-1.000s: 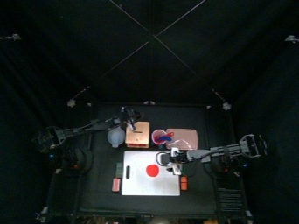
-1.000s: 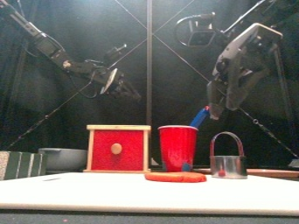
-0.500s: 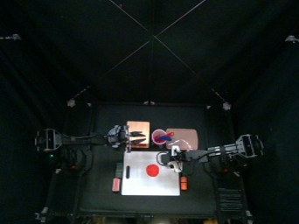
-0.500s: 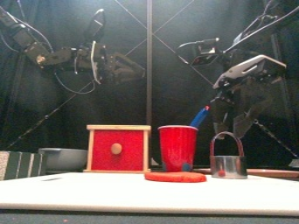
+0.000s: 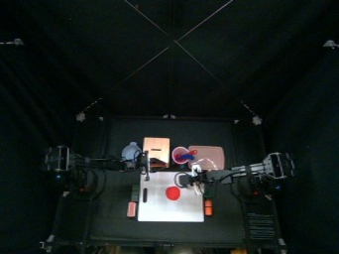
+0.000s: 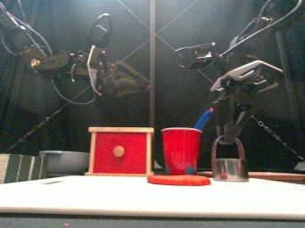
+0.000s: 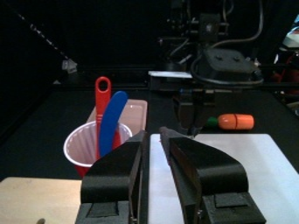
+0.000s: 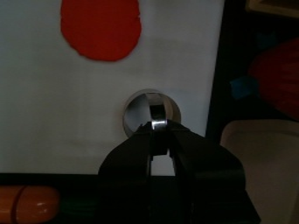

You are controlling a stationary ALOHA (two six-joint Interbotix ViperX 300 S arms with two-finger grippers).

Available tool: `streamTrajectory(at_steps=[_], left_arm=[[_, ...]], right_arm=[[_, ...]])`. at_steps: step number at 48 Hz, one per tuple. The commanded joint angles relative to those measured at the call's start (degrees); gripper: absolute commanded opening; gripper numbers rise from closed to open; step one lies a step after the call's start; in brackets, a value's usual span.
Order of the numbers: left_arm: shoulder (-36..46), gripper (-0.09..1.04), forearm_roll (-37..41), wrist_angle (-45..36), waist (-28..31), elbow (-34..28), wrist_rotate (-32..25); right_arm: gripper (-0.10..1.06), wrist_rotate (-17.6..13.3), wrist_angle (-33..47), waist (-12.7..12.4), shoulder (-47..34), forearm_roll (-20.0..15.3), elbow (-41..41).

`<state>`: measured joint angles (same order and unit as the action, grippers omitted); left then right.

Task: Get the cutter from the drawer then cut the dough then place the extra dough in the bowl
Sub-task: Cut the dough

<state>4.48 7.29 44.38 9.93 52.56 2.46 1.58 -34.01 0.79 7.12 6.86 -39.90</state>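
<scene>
Lower than before, right tool tight on cutter handle; left tool closed, empty.

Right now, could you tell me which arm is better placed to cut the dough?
Right. The right gripper holds the round metal cutter by its wire handle, beside the flat red dough disc; the left gripper hangs high.

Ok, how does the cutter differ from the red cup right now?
The cutter is bare metal; the red cup is red. The right end effector grips the cutter by its handle, while the cup stands free. A blue knife and a red knife stand in the cup, none in the cutter. Both are upright.
</scene>
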Motion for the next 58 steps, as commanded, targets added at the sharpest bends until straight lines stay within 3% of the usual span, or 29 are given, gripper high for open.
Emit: streamTrajectory(at_steps=[1, 6, 14, 31, 58], left_arm=[[-0.4, 0.66, -0.2, 0.5, -0.4, -0.4, 0.1], [-0.4, 0.66, -0.8, 0.5, -1.5, 1.1, 0.1], [-0.2, 0.66, -2.9, 0.5, -3.2, 3.4, 0.1], [-0.1, 0.66, -6.5, 0.5, -4.8, 5.4, 0.0], [-0.6, 0.66, -6.9, 0.2, -5.0, 5.9, 0.1]], right_arm=[[0.45, -0.4, -1.0, 0.1, 0.6, -1.3, 2.5], [0.44, -0.9, -1.2, 0.4, 0.9, -1.6, 5.1], [0.44, -1.9, -1.0, 3.0, -0.5, -1.7, 10.7], [0.45, -6.8, -1.8, 3.9, -8.3, -1.6, 17.3], [0.45, -7.0, -1.0, 5.4, -11.6, -1.2, 19.2]])
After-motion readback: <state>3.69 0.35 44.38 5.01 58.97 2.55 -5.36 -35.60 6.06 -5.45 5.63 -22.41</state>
